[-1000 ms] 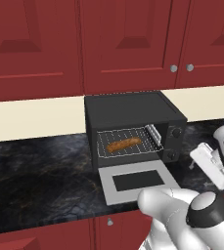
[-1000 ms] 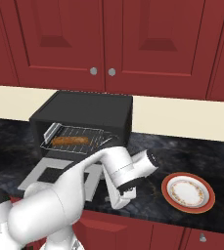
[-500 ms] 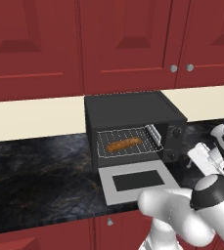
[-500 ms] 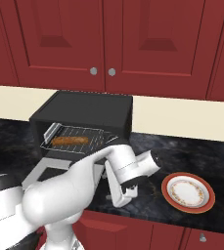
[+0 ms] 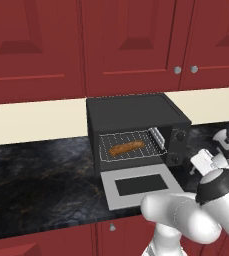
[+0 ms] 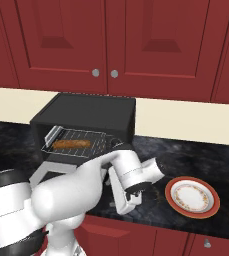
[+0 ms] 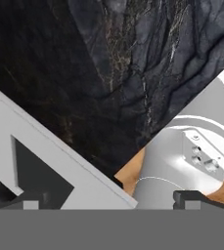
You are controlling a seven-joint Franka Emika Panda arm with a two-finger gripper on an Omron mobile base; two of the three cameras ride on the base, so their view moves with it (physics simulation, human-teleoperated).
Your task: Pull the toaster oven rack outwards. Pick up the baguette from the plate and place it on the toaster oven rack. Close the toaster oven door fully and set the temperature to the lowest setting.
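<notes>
While the baguette [image 5: 126, 148] lies on the toaster oven rack [image 5: 132, 146] | toaster oven door [image 5: 138, 185] folded down flat over the bench [image 5: 41, 175] | jaws apart, empty, low beside the door's right corner, well off the baguette

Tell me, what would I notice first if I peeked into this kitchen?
Probably the black toaster oven on the dark counter, its grey door folded down flat in front. Inside, a golden baguette lies on the wire rack. You would also spot the big white robot arm bending low in front, and an empty plate with a red rim off to the right.
</notes>
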